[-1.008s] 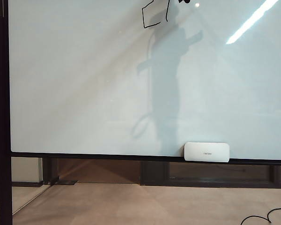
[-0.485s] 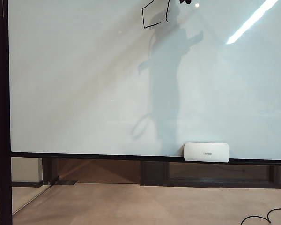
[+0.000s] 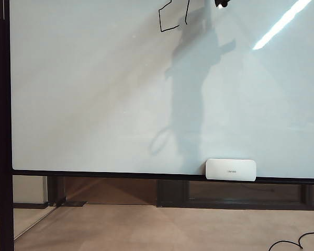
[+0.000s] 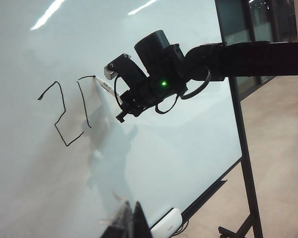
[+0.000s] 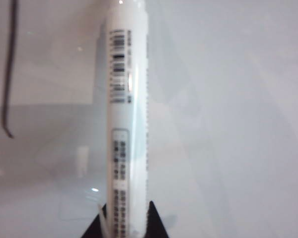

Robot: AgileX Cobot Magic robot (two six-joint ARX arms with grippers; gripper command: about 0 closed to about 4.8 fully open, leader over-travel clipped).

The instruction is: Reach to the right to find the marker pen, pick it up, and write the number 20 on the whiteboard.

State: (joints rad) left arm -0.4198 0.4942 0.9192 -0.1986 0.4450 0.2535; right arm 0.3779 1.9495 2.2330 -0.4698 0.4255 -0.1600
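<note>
Marker pen fills the right wrist view, its white printed barrel running away from the camera, and the right gripper has its two dark fingertips clamped on either side of the barrel's near end. Over in the left wrist view, the left gripper sits at the frame's edge, well back from the action, jaws narrow with nothing seen between them. Farther out in that view, the right arm reaches across and presses the pen tip to the whiteboard at the top of a fresh stroke. The number 20 is only partly there: a boxy 2, plus the left side and a short top of the zero. From the exterior view, the dark gripper tip now shows at the top edge further right than a second ago, and its shadow on the board has slid right too. A small white eraser block stays put on the bottom frame, and a black cable lies on the floor.
</note>
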